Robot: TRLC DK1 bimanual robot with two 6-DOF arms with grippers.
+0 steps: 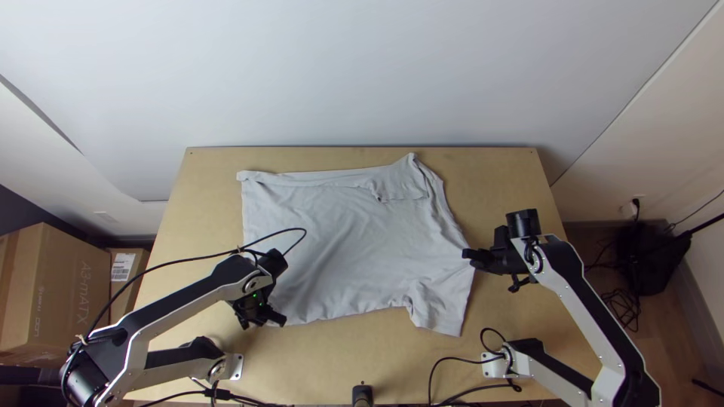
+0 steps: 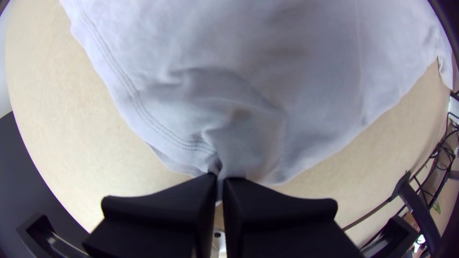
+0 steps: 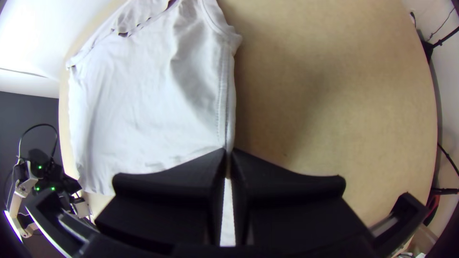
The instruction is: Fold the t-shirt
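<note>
— Left gripper [image 2: 220,184], closest to its wrist lens: fingers together, shirt [image 1: 339,249] gathered in small creases between them. Grip is by the stitched hem, at the near-left corner. Right gripper?

— Right gripper [image 3: 228,155] also closed, clamped on the shirt's right edge, beside a double seam. Shirt mostly spread on the table [image 1: 377,369]; far-right part [image 1: 403,181] turned over and rumpled, near-right flap [image 1: 441,309] lying loose.

— Step in hand, my reading: both holds set for a first big fold. Main failure?

— Slip at the right. The pinch there looks shallow, right on the rim; a quick lift or a sideways tug could pull the cloth out.

— And at the left?

— Creases gathered at the tips. If both layers are not caught, the lower one may stay behind and the fold would come out skewed. Cannot tell how many layers are held.

— Uneven pull?

— Likely the next fault. One arm leading would drag the shirt round on the table. The loose flap could tuck under and leave a lump; the rumpled part would be folded in unless smoothed.

— Cable [image 1: 294,228] loops above the cloth by the left arm. Might brush it on a low sweep.
</note>
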